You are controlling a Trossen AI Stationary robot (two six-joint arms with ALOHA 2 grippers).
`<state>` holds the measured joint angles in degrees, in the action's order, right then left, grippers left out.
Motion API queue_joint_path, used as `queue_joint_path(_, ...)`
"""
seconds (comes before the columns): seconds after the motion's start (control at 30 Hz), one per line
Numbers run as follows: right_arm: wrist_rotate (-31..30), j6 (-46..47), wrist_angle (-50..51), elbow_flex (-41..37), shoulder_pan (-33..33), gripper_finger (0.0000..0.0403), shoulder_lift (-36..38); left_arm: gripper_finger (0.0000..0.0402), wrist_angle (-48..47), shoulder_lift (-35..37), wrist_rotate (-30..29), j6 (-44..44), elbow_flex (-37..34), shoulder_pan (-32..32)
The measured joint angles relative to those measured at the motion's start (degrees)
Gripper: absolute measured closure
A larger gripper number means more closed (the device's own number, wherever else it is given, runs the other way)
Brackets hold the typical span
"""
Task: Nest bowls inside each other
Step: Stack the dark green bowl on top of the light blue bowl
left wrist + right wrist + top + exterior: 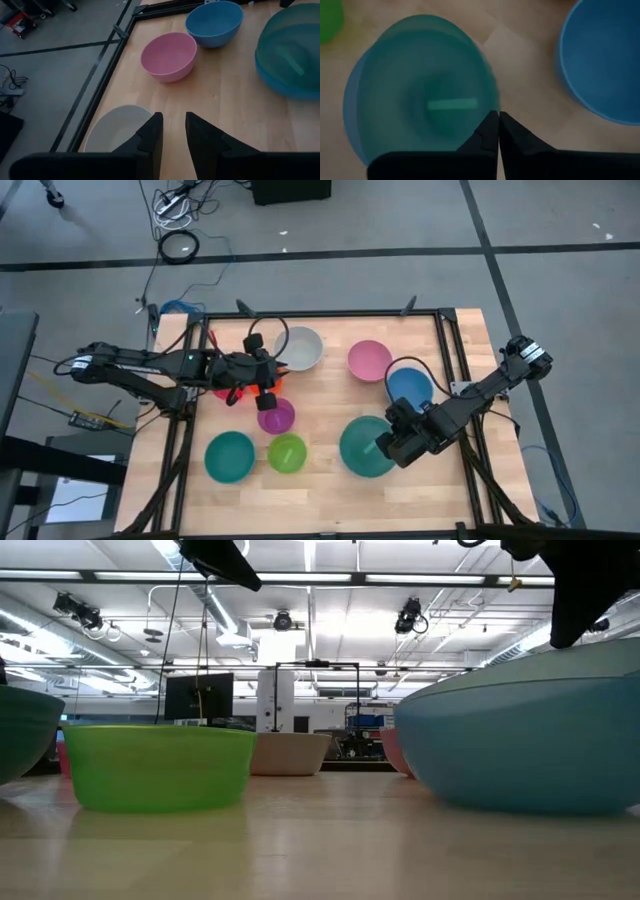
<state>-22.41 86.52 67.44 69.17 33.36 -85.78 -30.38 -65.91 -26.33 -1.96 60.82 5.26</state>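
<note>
High view: right hand [392,448] is hovering lower right over the large teal bowl [362,448], fingers pressed together, empty. Left hand [266,370], narrowly parted, is hanging beside the white-grey bowl [303,348].

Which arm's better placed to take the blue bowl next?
Right, likely. The right pincer is shut at the rim of the large teal bowl, and the blue bowl sits just beside that arm. The left pincer hovers over the white-grey bowl, across the table.
</note>
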Motion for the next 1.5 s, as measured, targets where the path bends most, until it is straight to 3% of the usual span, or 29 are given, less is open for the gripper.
queue_joint_path(0.8, 1.81, 1.18, -2.33, -2.12, 0.22, 0.0403, -3.05, 0.0310, -2.57, 0.02, 0.00, 2.23, 0.02, 0.02)
queue_joint_path(0.93, -2.58, 1.77, -0.53, 0.19, 0.39, 0.0403, -0.87, 0.0310, -2.55, 0.01, 0.00, 2.23, 0.02, 0.02)
queue_joint_path(1.07, -8.72, -1.89, -4.83, 1.03, -0.57, 0.0403, -0.11, 0.0310, -1.49, 0.01, 0.00, 2.23, 0.02, 0.02)
queue_joint_path(1.27, -11.18, -11.97, -14.63, -0.47, -5.93, 0.0403, -3.03, 0.0310, 2.66, 0.02, -0.02, 0.85, 0.02, 0.00)
queue_joint_path(1.5, -11.12, -15.67, -20.02, -0.48, -7.68, 0.0403, -5.09, 0.0310, 3.06, 0.02, -0.02, 0.81, 0.02, 0.00)
